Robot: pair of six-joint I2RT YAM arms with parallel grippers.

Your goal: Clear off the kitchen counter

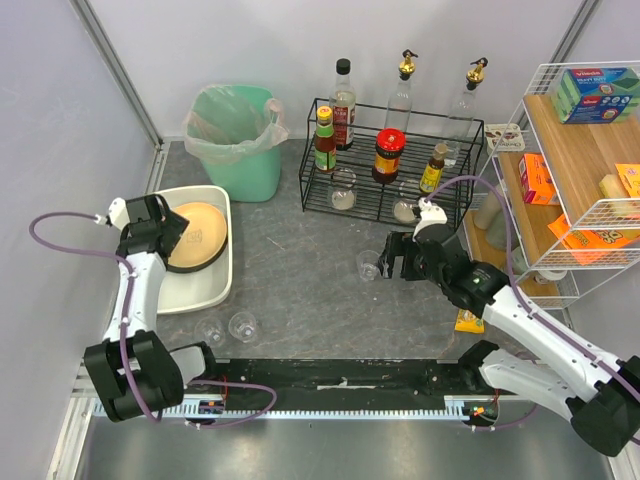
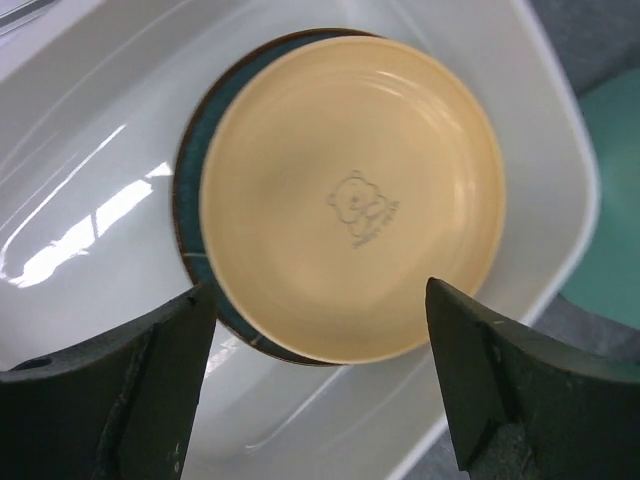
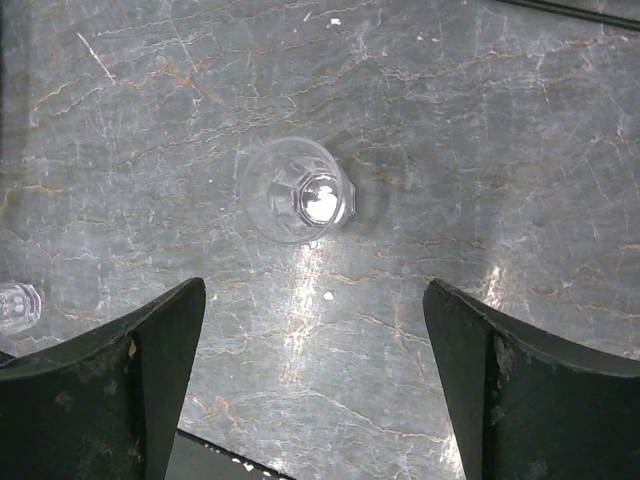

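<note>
Progress: partial. A yellow plate (image 2: 350,200) lies stacked on a dark plate (image 2: 188,200) inside the white tub (image 1: 215,290), centre left of the top view. The left gripper (image 2: 318,290) hovers above it, jaws apart, holding nothing.

Remaining on the desk (image 1: 300,270), which fills the middle of the frame:
- One drinking glass (image 3: 297,190) directly below the right gripper (image 3: 315,285), whose jaws are apart and empty.
- Two glasses (image 1: 242,323) at lower left.
- A yellow item (image 1: 468,322) beside the right arm, partly hidden.

The wire rack (image 1: 390,205) of bottles stands near the central glass, toward the top of the frame. Access from above is judged unobstructed.
</note>
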